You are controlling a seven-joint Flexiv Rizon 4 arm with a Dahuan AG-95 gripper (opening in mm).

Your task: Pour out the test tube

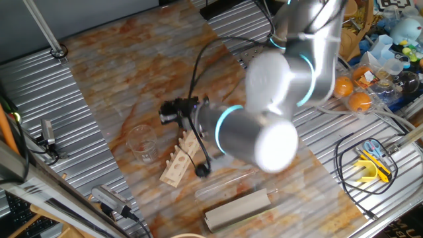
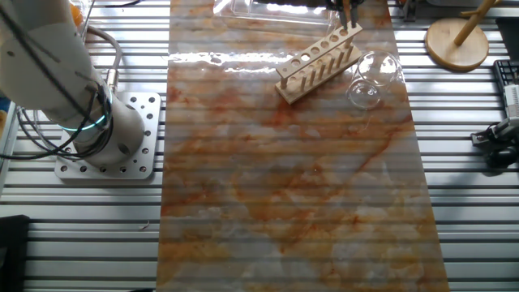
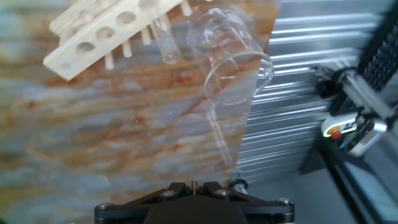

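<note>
The test tube (image 3: 166, 43) is a thin clear tube that hangs through a hole near the end of the pale wooden rack (image 3: 102, 31). The squat clear beaker (image 3: 233, 65) stands just right of it. My gripper (image 3: 194, 185) shows at the bottom edge of the hand view, well back from the rack. Its jaws are nearly closed and I see nothing between them. In the other fixed view the fingertips (image 2: 344, 10) hover over the far end of the rack (image 2: 318, 63), next to the beaker (image 2: 371, 79).
A clear plastic tray lies on the marbled mat in front of the rack (image 1: 180, 160), with a grey block (image 1: 238, 208) beyond it. The beaker (image 1: 142, 142) is left of the rack. Ribbed metal table (image 3: 298, 74) borders the mat; oranges (image 1: 360, 100) and clutter sit far right.
</note>
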